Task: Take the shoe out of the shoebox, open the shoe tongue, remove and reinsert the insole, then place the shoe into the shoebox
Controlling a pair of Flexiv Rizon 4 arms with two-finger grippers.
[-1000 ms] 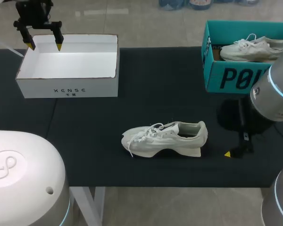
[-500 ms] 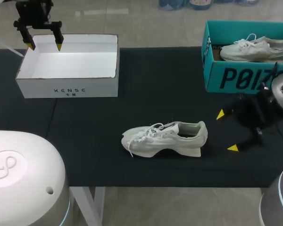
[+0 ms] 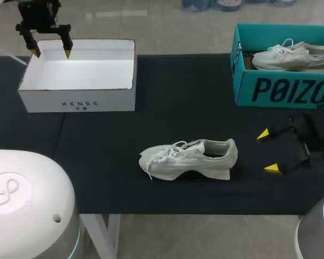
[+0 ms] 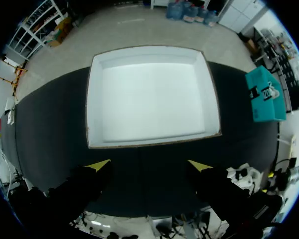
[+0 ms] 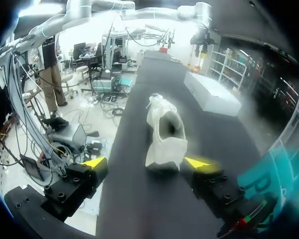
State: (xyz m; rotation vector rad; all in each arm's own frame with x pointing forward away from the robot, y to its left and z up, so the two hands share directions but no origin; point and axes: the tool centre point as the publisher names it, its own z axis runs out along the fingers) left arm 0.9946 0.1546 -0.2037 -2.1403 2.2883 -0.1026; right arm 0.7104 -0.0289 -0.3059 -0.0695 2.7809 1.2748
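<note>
Judging shoe (image 3: 189, 158) out of white box (image 3: 78, 102); tongue step in hand. Right gripper (image 3: 267, 151) beside shoe heel, left gripper (image 3: 52, 54) well beyond shoe, both spread, empty. Next I steady heel, lift tongue.

Left gripper (image 3: 52, 53), right gripper (image 3: 268, 151): fingers (image 3: 272, 169) apart

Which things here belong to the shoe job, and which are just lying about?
Job:
- white shoe
- white shoebox, empty
- right tool, open, facing the shoe's heel
- left tool, open, by the shoebox

Lying about:
- teal box
- second shoe inside it
</note>
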